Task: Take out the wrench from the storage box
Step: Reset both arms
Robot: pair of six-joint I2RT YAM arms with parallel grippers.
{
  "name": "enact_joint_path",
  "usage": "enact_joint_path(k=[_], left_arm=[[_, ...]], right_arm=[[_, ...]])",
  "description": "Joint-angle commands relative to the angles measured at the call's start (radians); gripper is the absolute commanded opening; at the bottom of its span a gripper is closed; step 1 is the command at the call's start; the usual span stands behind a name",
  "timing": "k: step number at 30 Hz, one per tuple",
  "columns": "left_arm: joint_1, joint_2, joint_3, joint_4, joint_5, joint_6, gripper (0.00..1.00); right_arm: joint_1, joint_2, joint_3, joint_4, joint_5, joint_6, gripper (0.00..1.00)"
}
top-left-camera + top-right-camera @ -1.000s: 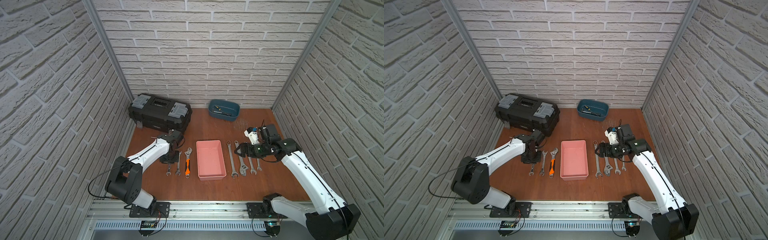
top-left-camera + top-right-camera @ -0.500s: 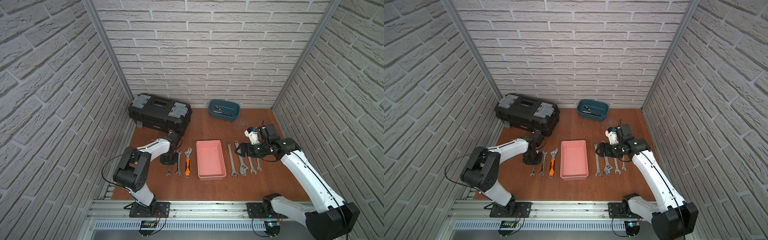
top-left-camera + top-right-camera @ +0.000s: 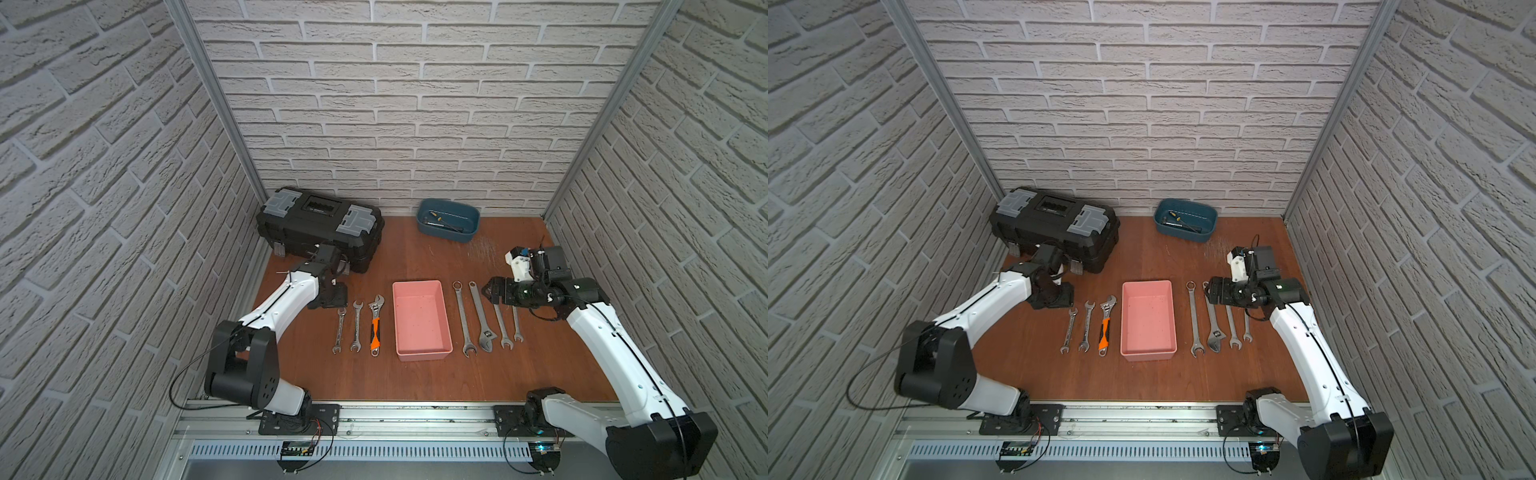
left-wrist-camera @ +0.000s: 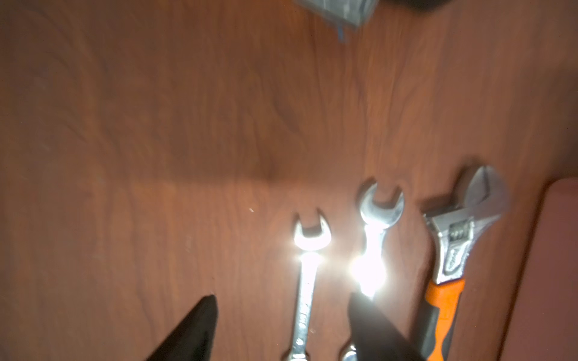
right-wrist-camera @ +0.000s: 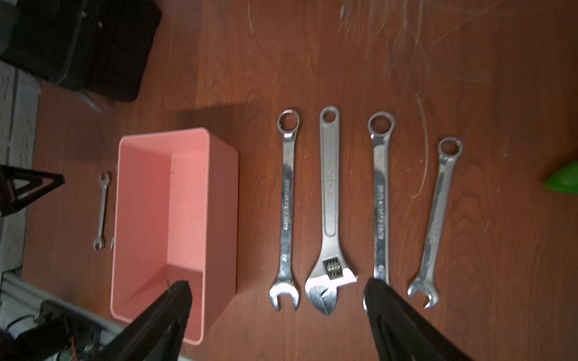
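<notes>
The pink storage box [image 3: 420,355] sits mid-table with nothing inside it, also seen in the right wrist view [image 5: 175,203]. A small silver wrench [image 3: 338,330] lies flat on the table at the far left of the row. In the left wrist view this wrench [image 4: 308,281] runs between my spread fingers without touching them. My left gripper [image 3: 336,302] is open and hovers low over the wrench's far end. My right gripper [image 3: 487,289] is open, empty, and hangs above the far ends of the wrenches right of the box.
Left of the box lie another open-end wrench [image 3: 356,326] and an orange-handled adjustable wrench [image 3: 376,324]. Several silver wrenches [image 3: 480,318] lie right of it. A black toolbox [image 3: 320,226] and a blue tub [image 3: 449,220] stand at the back. Brick walls close three sides.
My left gripper has gone from shut to open, letting go of the small wrench on the table. The left arm's elbow swung outward. The right arm moved a little to the right.
</notes>
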Motion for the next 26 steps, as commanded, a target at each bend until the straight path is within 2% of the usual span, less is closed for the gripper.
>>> enact_joint_path(k=[1, 5, 7, 12, 19, 23, 26], left_arm=[[0.099, -0.11, -0.076, 0.164, -0.015, 0.081, 0.85], [0.25, -0.154, -0.175, 0.394, 0.033, 0.122, 0.98], [0.285, -0.146, -0.205, 0.491, 0.033, 0.154, 0.99], [0.296, -0.081, -0.283, 0.733, -0.028, 0.225, 0.98], [0.294, -0.076, -0.442, 1.035, -0.052, 0.311, 0.98], [0.294, -0.055, -0.473, 1.129, -0.011, 0.336, 0.98], [0.293, -0.025, -0.463, 1.137, -0.002, 0.349, 0.98]], right_arm=[[-0.051, -0.077, -0.092, 0.267, 0.079, -0.023, 0.94], [-0.085, -0.042, -0.184, 0.483, 0.164, -0.059, 0.98], [-0.092, -0.009, -0.239, 0.588, 0.199, -0.08, 0.98], [-0.094, 0.088, -0.423, 0.977, 0.276, -0.123, 1.0], [-0.092, 0.2, -0.531, 1.303, 0.299, -0.227, 1.0], [-0.09, 0.255, -0.486, 1.293, 0.278, -0.247, 1.0], [-0.088, 0.232, -0.522, 1.337, 0.276, -0.248, 0.99]])
